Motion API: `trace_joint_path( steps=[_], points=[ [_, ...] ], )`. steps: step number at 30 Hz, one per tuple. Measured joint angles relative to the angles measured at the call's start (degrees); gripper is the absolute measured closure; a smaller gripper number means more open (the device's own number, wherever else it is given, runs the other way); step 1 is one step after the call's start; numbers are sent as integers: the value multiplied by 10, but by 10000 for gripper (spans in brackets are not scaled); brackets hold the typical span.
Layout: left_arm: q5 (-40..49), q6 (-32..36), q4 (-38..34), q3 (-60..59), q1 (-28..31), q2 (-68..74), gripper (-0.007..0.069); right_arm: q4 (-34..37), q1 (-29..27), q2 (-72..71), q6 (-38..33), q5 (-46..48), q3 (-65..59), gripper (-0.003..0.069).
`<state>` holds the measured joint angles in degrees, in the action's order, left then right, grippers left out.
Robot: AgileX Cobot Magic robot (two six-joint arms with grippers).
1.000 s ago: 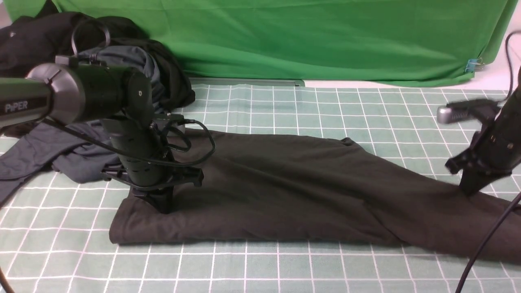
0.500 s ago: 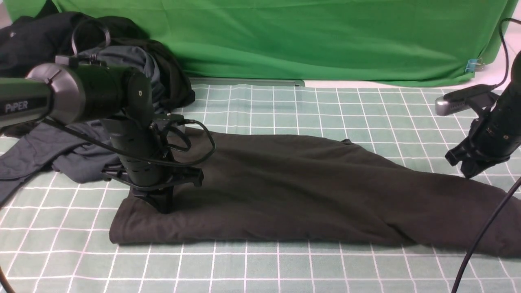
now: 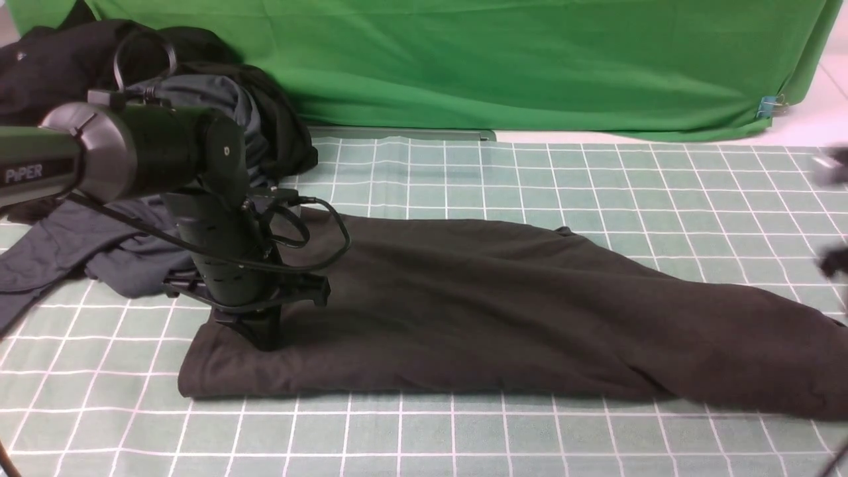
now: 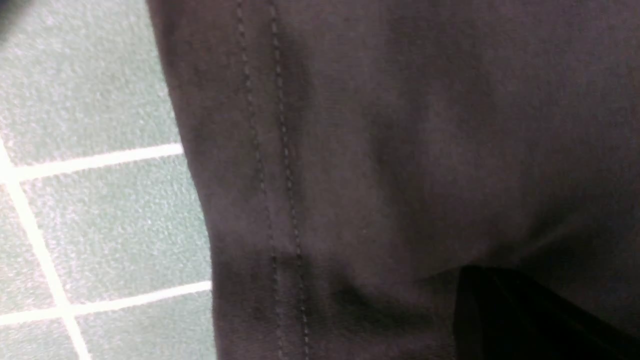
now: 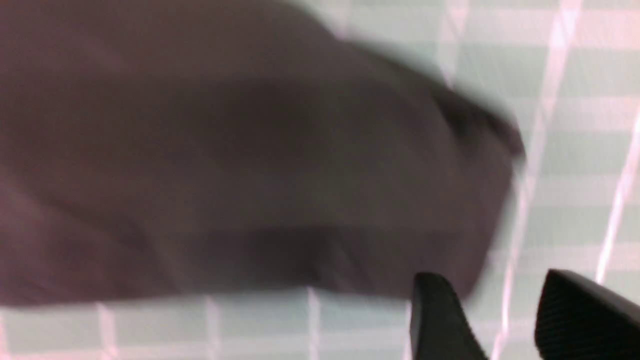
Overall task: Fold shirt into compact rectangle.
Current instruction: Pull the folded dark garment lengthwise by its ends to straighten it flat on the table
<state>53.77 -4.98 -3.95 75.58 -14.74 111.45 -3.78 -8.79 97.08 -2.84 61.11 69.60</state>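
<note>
The shirt (image 3: 497, 311), dark brownish-black, lies as a long folded strip across the checked mat (image 3: 464, 172), with its right end flat near the right edge. My left gripper (image 3: 266, 341) stands upright on the strip's left end. It is shut on the shirt, and the cloth (image 4: 400, 150) puckers toward the dark tips of the left gripper (image 4: 500, 310). Only blurred parts of my right gripper (image 3: 836, 264) show at the right edge. In the right wrist view my right gripper (image 5: 505, 320) is open and empty, just off the end of the shirt (image 5: 225, 150).
A slate blue-grey garment (image 3: 119, 258) and black garments (image 3: 53, 66) are piled at the back left, beside the left arm. A green backdrop (image 3: 530, 66) closes off the far side. A blue clip (image 3: 768, 106) hangs on it at the right.
My right gripper opened and let go of the shirt's right end, which dropped flat onto the mat. The right arm pulled away to the right, almost out of view. My left gripper stayed put.
</note>
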Motion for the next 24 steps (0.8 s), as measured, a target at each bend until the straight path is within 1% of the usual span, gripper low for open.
trace_joint_path(
  steps=[2,3,5,7,10,11,12,13,14,15,16,17,19,20,24],
  points=[
    [0,7,-4,0,0,0,629,17,-34,-10,1,-14,-41,314],
    [0,10,-4,0,0,0,629,38,-54,-10,-9,-31,-66,253],
    [-1,14,-5,0,0,0,629,70,-69,-6,-26,-55,-88,186],
    [-1,19,-5,0,0,0,629,101,-77,3,-49,-76,-98,151],
    [-2,21,-7,0,0,0,629,118,-78,18,-66,-95,-99,144],
    [-4,21,-8,0,0,0,629,121,-78,29,-71,-105,-99,165],
    [-5,21,-8,0,0,0,629,124,-78,42,-77,-110,-99,212],
    [-5,21,-8,0,0,0,629,124,-78,44,-77,-111,-99,235],
    [-5,22,-8,0,0,0,629,125,-78,49,-83,-112,-99,295],
    [-6,24,-8,0,0,0,629,125,-79,56,-92,-112,-97,455],
    [-6,26,-8,0,0,0,629,123,-80,58,-92,-112,-94,534],
    [-6,26,-8,0,0,0,629,119,-83,58,-88,-110,-90,582],
    [-6,26,-8,0,0,0,629,112,-84,58,-84,-105,-80,606],
    [-5,26,-8,0,0,0,629,89,-86,57,-80,-86,-60,621],
    [-4,26,-14,0,0,0,629,61,-86,57,-74,-50,-34,614]
  ],
)
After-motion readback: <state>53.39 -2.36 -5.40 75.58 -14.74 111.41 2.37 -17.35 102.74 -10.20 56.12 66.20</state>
